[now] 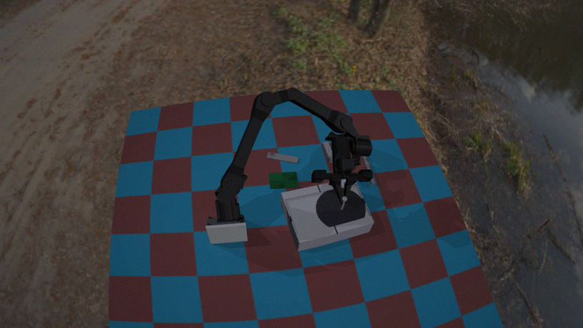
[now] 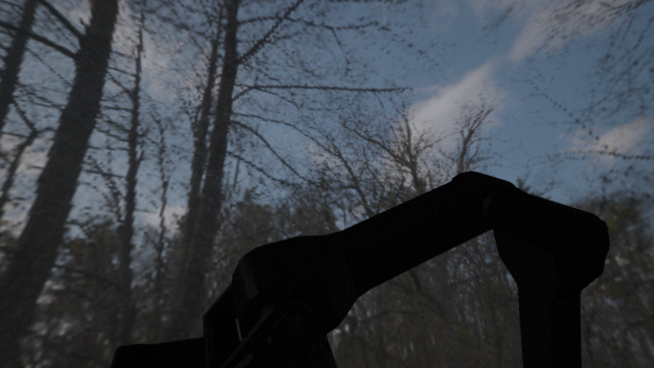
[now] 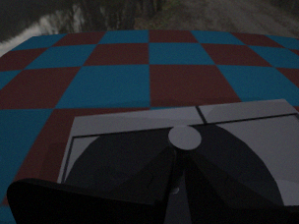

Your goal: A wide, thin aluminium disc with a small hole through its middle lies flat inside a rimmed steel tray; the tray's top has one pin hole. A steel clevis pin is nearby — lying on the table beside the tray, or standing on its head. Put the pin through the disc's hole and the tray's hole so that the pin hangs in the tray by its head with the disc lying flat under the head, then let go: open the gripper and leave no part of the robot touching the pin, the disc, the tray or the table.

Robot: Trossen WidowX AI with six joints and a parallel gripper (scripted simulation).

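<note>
The dark aluminium disc [image 1: 326, 212] [image 3: 105, 159] lies flat, as far as it shows, inside the rimmed steel tray [image 1: 304, 236] [image 3: 123, 119]. My gripper [image 1: 343, 200] [image 3: 179, 154] is shut on the pin just under its head. The pin's round pale head [image 1: 344, 198] [image 3: 185, 138] is up, and its shank points down over the disc's middle part. A small bright spot shows below the head in the wrist view; I cannot tell if it is the hole or the pin. Whether the pin's tip is in the disc's hole is unclear. The tray's hole is hidden.
A green rectangle [image 1: 283, 180] lies behind the tray's left part. A pale bar [image 1: 282, 157] lies farther back. More pale strips [image 1: 327, 152] [image 1: 369, 169] show behind and beside the wrist. The arm's white base block [image 1: 227, 233] stands left of the tray. The exterior view shows only the arm and trees.
</note>
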